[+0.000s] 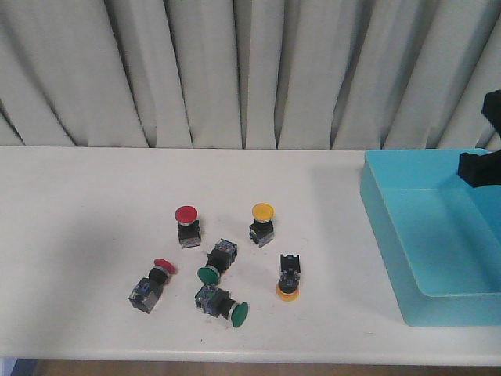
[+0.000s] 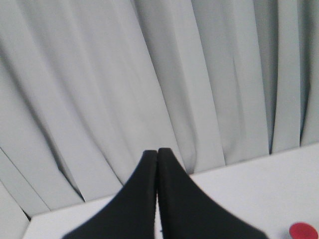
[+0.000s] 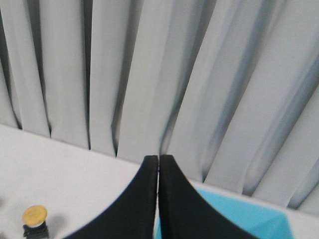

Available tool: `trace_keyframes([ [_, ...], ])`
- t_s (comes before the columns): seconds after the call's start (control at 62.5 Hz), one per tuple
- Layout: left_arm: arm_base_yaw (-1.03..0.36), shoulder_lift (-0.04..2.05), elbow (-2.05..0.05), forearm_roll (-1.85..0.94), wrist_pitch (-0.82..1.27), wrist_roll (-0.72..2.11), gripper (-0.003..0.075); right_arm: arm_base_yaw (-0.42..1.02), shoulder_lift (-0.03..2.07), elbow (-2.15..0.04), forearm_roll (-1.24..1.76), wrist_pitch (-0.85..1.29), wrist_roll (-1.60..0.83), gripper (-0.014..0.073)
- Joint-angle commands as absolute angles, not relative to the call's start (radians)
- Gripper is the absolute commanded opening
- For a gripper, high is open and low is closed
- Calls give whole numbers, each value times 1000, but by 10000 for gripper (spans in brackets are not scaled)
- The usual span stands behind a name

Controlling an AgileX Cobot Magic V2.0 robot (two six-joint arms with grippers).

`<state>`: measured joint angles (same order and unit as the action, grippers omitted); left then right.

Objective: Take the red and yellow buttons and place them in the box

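Six buttons are being shown clustered on the white table (image 1: 94,188): an upright red button (image 1: 186,225), an upright yellow button (image 1: 261,223), a second red one (image 1: 150,284) lying tilted, a second yellow one (image 1: 289,276) resting cap-down, and two green ones (image 1: 215,262). The box (image 1: 438,235) is being seen well apart, at the right. The left gripper (image 2: 157,152) and right gripper (image 3: 158,158) are being held pressed together, empty.

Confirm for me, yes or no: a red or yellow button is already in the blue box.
No: in the front view the box shows only bare blue floor, while the red buttons and yellow buttons sit on the table.
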<state>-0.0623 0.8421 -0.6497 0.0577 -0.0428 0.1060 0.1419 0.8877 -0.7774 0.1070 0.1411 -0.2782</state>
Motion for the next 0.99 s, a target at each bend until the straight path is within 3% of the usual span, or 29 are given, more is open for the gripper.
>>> trace_keyframes([
  [0.0,-81,894,-702,46,-156,84,0,142,931,-815,149,69,-238,8],
  [0.08,-125,962,-760,46,-125,86,40,142,968,-825,150,67,-230,55],
  [0.16,-162,1029,-846,46,-30,84,121,142,1001,-852,150,101,-230,169],
  [0.336,-205,1175,-1055,46,224,85,453,142,1089,-925,142,258,-230,531],
  [0.464,-220,1233,-1099,45,240,85,620,142,1126,-916,145,285,-230,671],
  [0.56,-220,1258,-1098,45,252,85,648,142,1137,-916,145,322,-230,682],
  [0.768,-220,1318,-1113,-35,226,28,613,142,1137,-916,143,332,-232,636],
  [0.976,-220,1477,-1347,-116,416,28,590,142,1137,-916,143,341,-232,581],
])
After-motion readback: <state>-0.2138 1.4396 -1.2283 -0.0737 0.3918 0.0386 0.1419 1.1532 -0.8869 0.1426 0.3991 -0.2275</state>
